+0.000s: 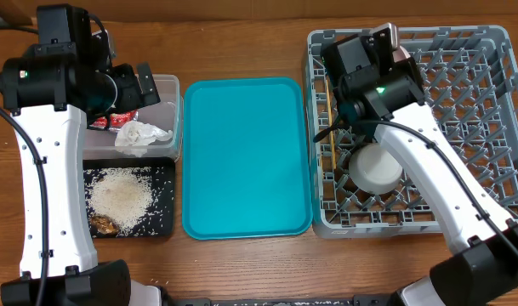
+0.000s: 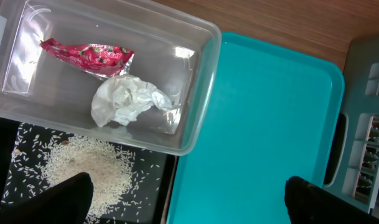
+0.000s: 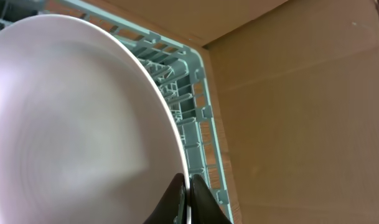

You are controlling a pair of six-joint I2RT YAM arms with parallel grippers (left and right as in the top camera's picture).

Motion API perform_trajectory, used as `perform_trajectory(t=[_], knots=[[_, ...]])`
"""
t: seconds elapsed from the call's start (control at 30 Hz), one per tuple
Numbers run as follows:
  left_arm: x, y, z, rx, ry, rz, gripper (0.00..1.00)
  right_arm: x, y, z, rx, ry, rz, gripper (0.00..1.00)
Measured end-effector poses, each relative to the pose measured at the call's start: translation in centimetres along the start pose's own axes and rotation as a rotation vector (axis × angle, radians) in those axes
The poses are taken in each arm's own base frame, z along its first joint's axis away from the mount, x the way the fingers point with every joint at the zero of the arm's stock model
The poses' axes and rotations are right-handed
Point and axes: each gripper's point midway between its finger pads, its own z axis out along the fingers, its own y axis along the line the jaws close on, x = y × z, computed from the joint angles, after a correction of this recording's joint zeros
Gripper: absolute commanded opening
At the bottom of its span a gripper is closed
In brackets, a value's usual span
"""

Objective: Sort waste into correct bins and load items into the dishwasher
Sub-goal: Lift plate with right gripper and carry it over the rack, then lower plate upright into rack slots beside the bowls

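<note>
My right gripper [image 3: 186,184] is shut on the rim of the pale pink plate [image 3: 77,124], which it holds on edge over the far left corner of the grey dishwasher rack [image 1: 463,127]. A white cup [image 1: 378,167] sits in the rack's near left part. My left gripper [image 2: 189,202] is open and holds nothing, hovering over the clear tub. The clear tub [image 2: 198,93] holds the red wrapper [image 2: 86,55] and the crumpled napkin [image 2: 130,99]. Rice [image 1: 120,194] and brown scraps [image 1: 103,223] lie on the black tray [image 1: 165,183].
The teal serving tray [image 1: 246,153] lies between the bins and the rack. A cardboard wall [image 3: 301,112] stands just behind the rack's far edge. The left arm's body hangs over the clear tub [image 1: 165,89].
</note>
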Motion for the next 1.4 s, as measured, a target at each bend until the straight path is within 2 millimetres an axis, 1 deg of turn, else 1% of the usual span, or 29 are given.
perform_trajectory(t=[0.23, 0.4, 0.7, 1.03, 1.4], knots=[[0.0, 0.0, 0.0, 0.000, 0.000, 0.000, 1.00, 0.2, 1.9, 0.2, -0.082, 0.015, -0.015, 0.04], [0.0, 0.0, 0.0, 0.000, 0.000, 0.000, 1.00, 0.4, 2.5, 0.1, -0.119, 0.021, -0.020, 0.04], [0.0, 0.0, 0.0, 0.000, 0.000, 0.000, 1.00, 0.6, 2.6, 0.1, -0.127, 0.027, -0.028, 0.04], [0.0, 0.0, 0.0, 0.000, 0.000, 0.000, 1.00, 0.5, 1.9, 0.2, -0.082, 0.022, -0.026, 0.04], [0.0, 0.0, 0.0, 0.000, 0.000, 0.000, 1.00, 0.4, 1.7, 0.2, -0.074, 0.021, -0.026, 0.04]])
